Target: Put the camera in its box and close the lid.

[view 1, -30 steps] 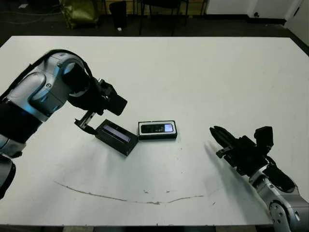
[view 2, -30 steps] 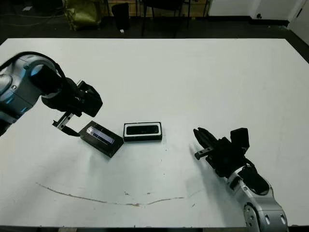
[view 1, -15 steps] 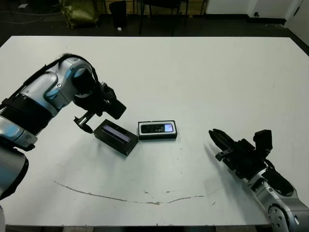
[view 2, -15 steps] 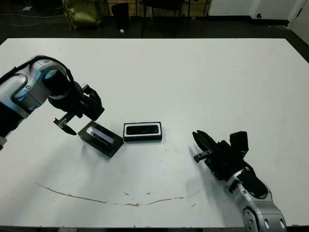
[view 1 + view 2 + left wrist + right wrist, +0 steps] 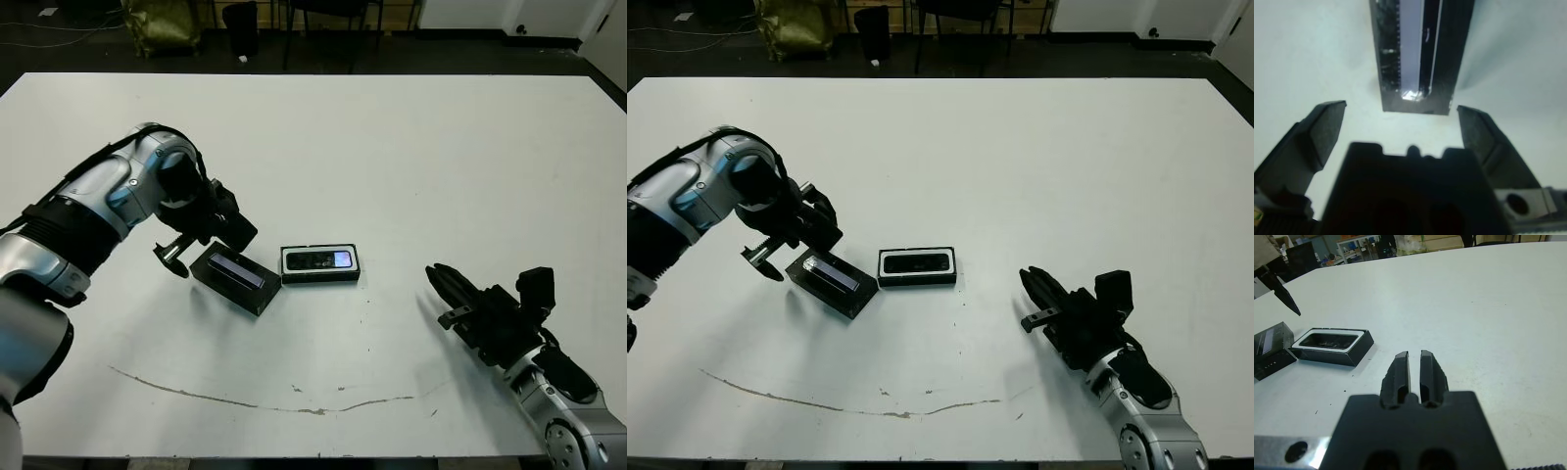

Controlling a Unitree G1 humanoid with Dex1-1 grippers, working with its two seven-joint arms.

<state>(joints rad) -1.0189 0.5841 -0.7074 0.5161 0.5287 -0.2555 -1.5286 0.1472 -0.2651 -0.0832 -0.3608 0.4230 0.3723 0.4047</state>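
On the white counter (image 5: 411,147), near its middle, the box (image 5: 319,264) lies open side up with the camera (image 5: 317,259) resting inside it, the small bluish screen toward the robot's right. The lid (image 5: 234,280) lies flat just left of the box, skewed, one corner touching or almost touching the box's left end; silvery strip faces up. The box is not yet covered.

Left tool (image 5: 182,258): released, fingers spread wide. In the left wrist view the two fingers (image 5: 1316,134) stand on either side of the lid's near end (image 5: 1419,54) with a clear gap, neither one touching it. Compared with a second ago, the left arm has drawn in and dropped lower, so the tool now sits just at the lid's far-left end; lid, box and camera have not shifted.

Right tool (image 5: 438,283): clenched, fingers (image 5: 1401,374) pressed together with nothing between them, low over the counter well right of the box. It has moved only slightly since the earlier frame.

A thin brownish scratch (image 5: 255,401) runs across the counter near the robot's edge.
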